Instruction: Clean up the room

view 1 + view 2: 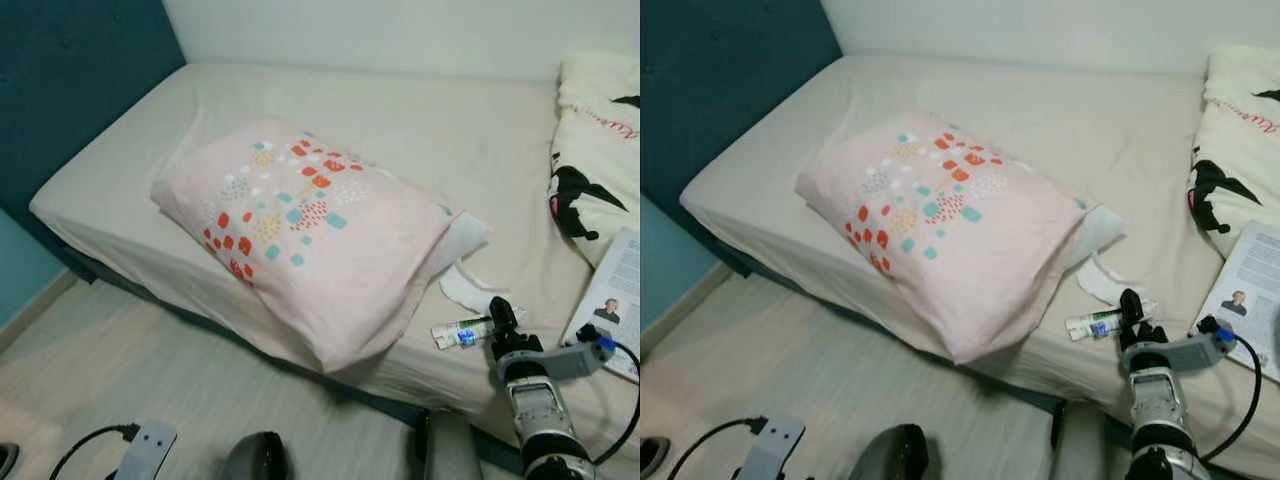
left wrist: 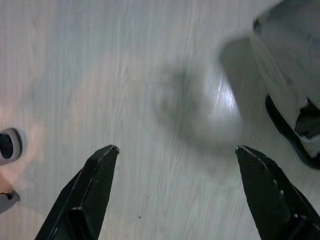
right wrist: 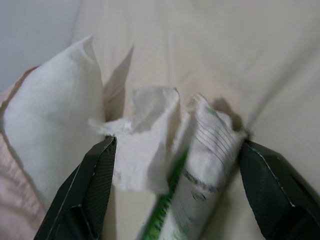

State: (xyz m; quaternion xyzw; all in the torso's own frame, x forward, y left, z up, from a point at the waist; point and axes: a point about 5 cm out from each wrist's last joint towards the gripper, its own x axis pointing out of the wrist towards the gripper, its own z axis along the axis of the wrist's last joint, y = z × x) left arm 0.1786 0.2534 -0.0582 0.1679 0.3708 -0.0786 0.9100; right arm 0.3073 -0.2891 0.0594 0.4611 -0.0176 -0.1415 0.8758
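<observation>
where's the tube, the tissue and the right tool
tube (image 1: 462, 332), left eye view, on its white middle.
tissue (image 1: 466, 288), left eye view, on its flat centre.
right tool (image 3: 177, 150), right wrist view, midway between its open fingertips.

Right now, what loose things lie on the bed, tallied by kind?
Pillow: 1
Tube, white with green print: 1
Tissue, white and crumpled: 1
Printed paper: 1
Black-and-white patterned bedding, bunched at the far right: 1
Total: 5
The right gripper is open, fingers astride the tube.
</observation>
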